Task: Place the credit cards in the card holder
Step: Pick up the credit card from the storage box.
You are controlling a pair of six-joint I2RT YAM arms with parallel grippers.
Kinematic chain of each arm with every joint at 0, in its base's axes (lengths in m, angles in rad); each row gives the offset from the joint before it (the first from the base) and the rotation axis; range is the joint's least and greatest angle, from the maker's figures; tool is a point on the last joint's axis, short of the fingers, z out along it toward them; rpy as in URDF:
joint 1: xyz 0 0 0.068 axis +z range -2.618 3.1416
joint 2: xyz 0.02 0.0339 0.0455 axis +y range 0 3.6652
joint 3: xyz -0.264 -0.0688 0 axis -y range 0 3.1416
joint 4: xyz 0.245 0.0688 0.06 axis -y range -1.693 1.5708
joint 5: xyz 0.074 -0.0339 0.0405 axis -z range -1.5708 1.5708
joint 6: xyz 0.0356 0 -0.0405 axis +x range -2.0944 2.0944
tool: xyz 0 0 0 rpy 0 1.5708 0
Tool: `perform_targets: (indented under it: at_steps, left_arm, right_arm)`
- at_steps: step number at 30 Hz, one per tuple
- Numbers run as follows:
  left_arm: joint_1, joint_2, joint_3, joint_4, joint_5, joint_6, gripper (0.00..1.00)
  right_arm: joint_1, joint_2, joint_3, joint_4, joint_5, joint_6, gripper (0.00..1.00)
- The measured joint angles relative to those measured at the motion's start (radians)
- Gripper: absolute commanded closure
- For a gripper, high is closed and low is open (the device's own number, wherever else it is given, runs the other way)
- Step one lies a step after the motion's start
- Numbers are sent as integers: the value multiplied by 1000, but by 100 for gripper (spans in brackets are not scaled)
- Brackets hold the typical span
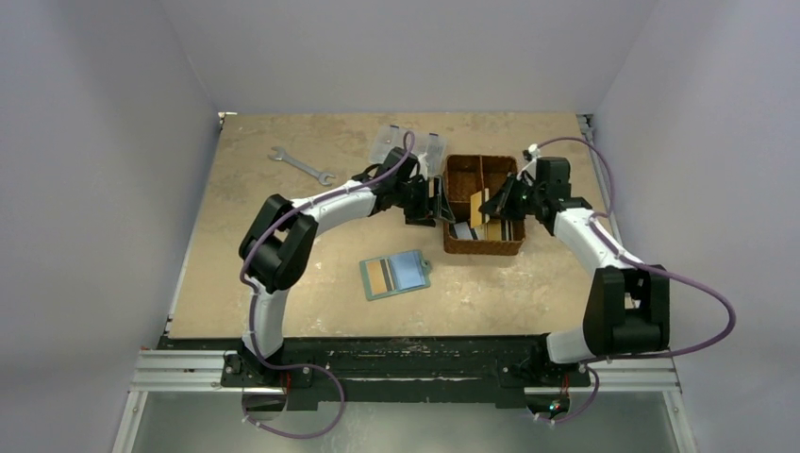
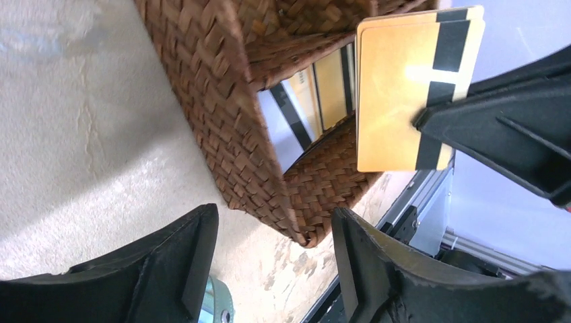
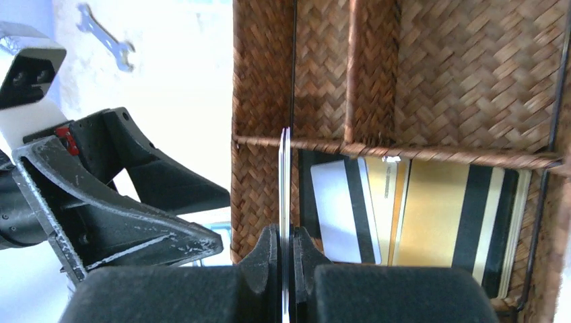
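The card holder (image 1: 394, 274) lies open on the table in front of the brown woven basket (image 1: 483, 243), showing pale blue pockets and a gold strip on its left side. Its green edge with the snap stud shows in the left wrist view (image 2: 217, 304). My right gripper (image 3: 285, 239) is shut on thin gold cards with black stripes (image 2: 394, 94), held edge-on (image 3: 285, 175) above the basket's near compartment. More cards, white (image 3: 340, 208) and gold (image 3: 438, 212), lie in that compartment. My left gripper (image 2: 273, 222) is open and empty, just left of the basket's corner (image 1: 436, 203).
A wrench (image 1: 300, 163) lies at the far left. A clear plastic compartment box (image 1: 408, 146) stands behind the left arm. The basket's far compartments (image 3: 471, 74) hold nothing. Both grippers are close together, the left one at the basket's left wall and the right one over the basket's middle.
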Motion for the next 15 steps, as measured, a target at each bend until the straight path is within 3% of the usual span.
perform_targets:
  at_steps: [10, 15]
  left_arm:
    - [12, -10, 33, 87, 93, 11, 38]
    - [4, -18, 37, 182, 98, -23, 39]
  right_arm:
    - [-174, -24, -224, 328, -261, 130, 100]
    - [-195, -23, -256, 428, -354, 183, 100]
